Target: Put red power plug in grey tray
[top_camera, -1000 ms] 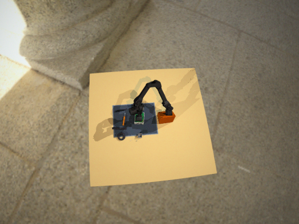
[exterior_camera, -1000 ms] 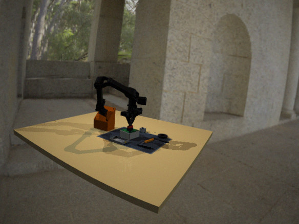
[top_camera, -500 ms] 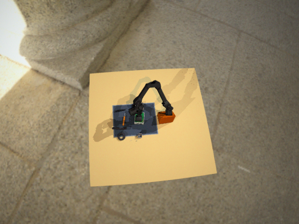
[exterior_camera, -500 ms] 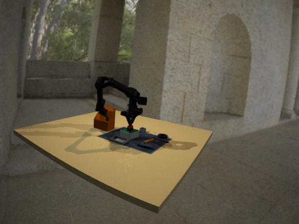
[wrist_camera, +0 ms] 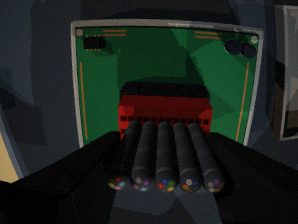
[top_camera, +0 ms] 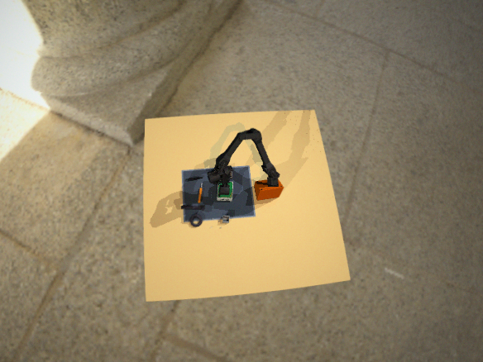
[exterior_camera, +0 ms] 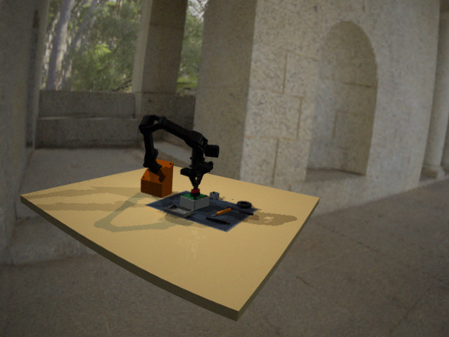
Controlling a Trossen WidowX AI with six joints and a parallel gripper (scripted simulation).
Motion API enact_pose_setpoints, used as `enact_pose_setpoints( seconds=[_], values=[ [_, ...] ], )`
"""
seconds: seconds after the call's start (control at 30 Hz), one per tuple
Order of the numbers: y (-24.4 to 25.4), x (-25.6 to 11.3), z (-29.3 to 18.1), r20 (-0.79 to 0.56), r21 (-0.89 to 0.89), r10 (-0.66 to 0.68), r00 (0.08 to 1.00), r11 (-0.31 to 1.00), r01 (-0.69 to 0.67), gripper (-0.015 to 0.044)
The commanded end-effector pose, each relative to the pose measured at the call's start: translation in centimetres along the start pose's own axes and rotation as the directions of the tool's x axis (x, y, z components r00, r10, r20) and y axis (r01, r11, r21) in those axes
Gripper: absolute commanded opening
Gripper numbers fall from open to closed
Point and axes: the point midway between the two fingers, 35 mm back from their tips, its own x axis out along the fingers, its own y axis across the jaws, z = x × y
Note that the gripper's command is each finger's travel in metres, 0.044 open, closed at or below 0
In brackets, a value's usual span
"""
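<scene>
Fingertips of the tool (exterior_camera: 195, 187) (wrist_camera: 165, 142), clamped on the red plug (exterior_camera: 195, 191) (wrist_camera: 165, 111), blur into shadow.

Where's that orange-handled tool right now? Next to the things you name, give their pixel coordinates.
In the top view, the orange-handled tool (top_camera: 200, 195) (exterior_camera: 224, 211) lies on the dark mat (top_camera: 241, 209) (exterior_camera: 200, 216), left of the green circuit board (top_camera: 219, 192) (wrist_camera: 100, 75).

The place looks like an open stone hall or arcade, with a small electronics bench set up in it. Thick pillars (top_camera: 107, 62) (exterior_camera: 161, 46) stand around, a wall (exterior_camera: 284, 96) of stone blocks holds an arched niche (exterior_camera: 346, 100), and trees (exterior_camera: 92, 58) show through the openings. The floor (top_camera: 397, 165) (exterior_camera: 346, 261) is stone slabs. On the table (top_camera: 248, 256) (exterior_camera: 192, 246), a dark mat (top_camera: 241, 208) (exterior_camera: 227, 227) carries a green circuit board (top_camera: 219, 196) (exterior_camera: 187, 196) (wrist_camera: 150, 55) and an orange-handled tool (top_camera: 200, 194) (exterior_camera: 224, 211), which suggest repair work.
</scene>
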Motion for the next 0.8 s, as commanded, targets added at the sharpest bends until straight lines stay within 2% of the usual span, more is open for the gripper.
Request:
enact_pose_setpoints(
  seconds=[0.0,0.1,0.37,0.47,0.6,0.77],
  values=[
    [-0.7,-1.1,-0.1,0.018,-0.006,0.063,0.998,0.998,-0.063,0.0],
    [-0.4,-1.2,-0.1,0.018,-0.005,0.039,0.999,0.999,-0.039,0.0],
    [1.4,-1.2,-0.1,0.019,-0.001,-0.174,0.985,0.985,0.174,0.0],
    [1.7,-1.2,-0.1,0.018,0.0,-0.21,0.977,0.978,0.21,0.0],
    [1.4,-1.3,-0.1,0.019,-0.001,-0.171,0.985,0.985,0.171,0.0],
    [0.2,-1.5,-0.1,0.018,-0.004,-0.03,0.999,1.0,0.03,0.0]
  ],
)
